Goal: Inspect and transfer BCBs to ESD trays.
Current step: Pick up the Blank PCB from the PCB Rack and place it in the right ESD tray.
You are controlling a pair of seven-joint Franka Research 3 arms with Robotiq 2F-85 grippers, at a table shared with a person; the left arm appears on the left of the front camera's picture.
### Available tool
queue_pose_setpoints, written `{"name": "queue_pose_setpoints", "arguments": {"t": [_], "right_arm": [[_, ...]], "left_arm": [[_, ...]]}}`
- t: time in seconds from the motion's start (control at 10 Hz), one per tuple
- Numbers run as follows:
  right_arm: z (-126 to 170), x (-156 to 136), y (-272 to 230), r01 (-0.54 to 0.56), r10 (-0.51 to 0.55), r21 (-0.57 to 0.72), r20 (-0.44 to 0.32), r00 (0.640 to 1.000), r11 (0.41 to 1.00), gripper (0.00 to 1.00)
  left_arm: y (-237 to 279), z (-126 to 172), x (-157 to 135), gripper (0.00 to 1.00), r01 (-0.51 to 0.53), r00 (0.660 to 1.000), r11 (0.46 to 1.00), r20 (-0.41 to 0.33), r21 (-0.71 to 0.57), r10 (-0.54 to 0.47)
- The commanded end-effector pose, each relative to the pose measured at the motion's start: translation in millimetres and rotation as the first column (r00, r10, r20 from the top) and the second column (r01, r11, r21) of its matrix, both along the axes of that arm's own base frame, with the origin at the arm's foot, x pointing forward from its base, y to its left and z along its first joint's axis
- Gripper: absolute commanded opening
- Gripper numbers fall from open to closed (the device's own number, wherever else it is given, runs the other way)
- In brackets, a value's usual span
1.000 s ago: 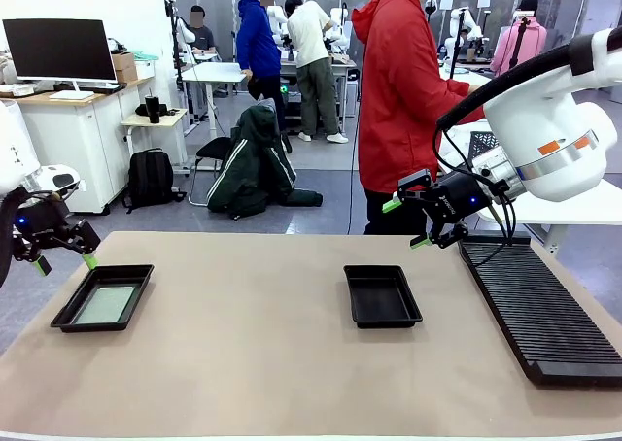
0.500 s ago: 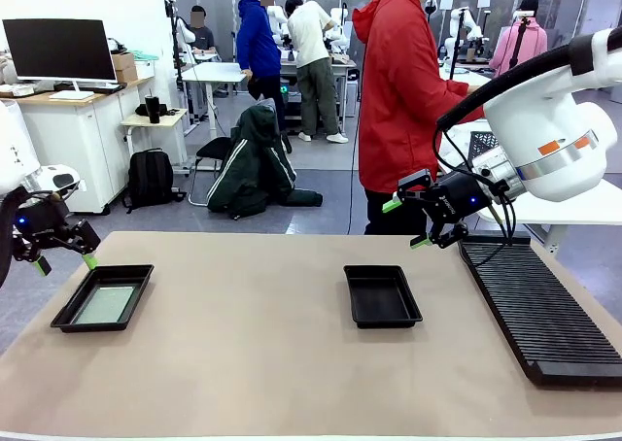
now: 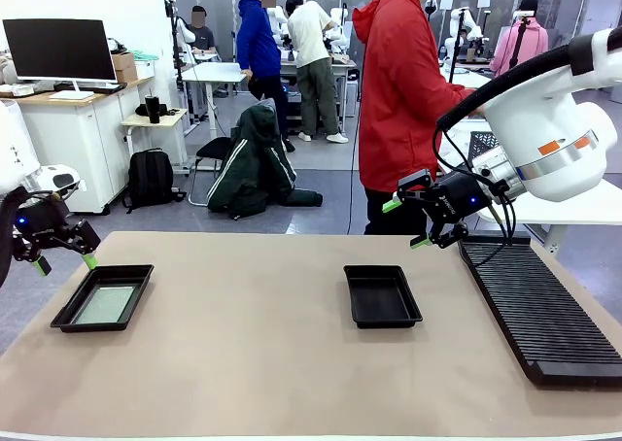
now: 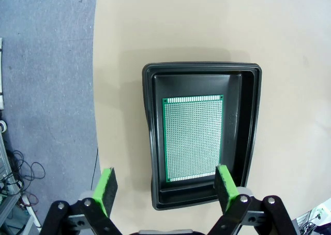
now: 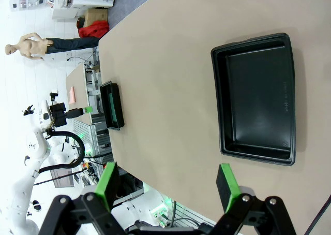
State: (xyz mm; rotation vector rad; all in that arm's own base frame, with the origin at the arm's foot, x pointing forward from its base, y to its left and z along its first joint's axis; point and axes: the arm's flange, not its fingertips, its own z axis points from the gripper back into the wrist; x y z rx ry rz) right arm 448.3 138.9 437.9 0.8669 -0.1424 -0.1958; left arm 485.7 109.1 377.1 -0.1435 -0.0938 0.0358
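A green, finely perforated BCB (image 4: 193,137) lies flat inside the left ESD tray (image 4: 201,67), long axis along the tray's length. The left end effector (image 4: 165,186) hovers over that tray, fingers spread wide, holding nothing; the right end effector (image 3: 406,224), far right of it, likewise.

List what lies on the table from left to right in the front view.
left ESD tray holding a BCB → empty ESD tray → long black ribbed rack
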Motion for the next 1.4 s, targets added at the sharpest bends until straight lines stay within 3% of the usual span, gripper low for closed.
{"name": "queue_pose_setpoints", "arguments": {"t": [0.0, 1.3], "right_arm": [[0.8, 0.2, 0.0, 0.0, 0.0, -0.002, -0.002, 1.0, 1.0, 1.0], [0.8, 0.2, 0.0, 0.0, 0.0, -0.002, -0.002, 1.0, 1.0, 1.0]], "left_arm": [[1.6, -2.4, 0.3, 1.0, 0.0, 1.0, 1.0, 0.007, -0.001, 0.0], [1.6, -2.4, 0.3, 1.0, 0.0, 1.0, 1.0, 0.007, -0.001, 0.0]]}}
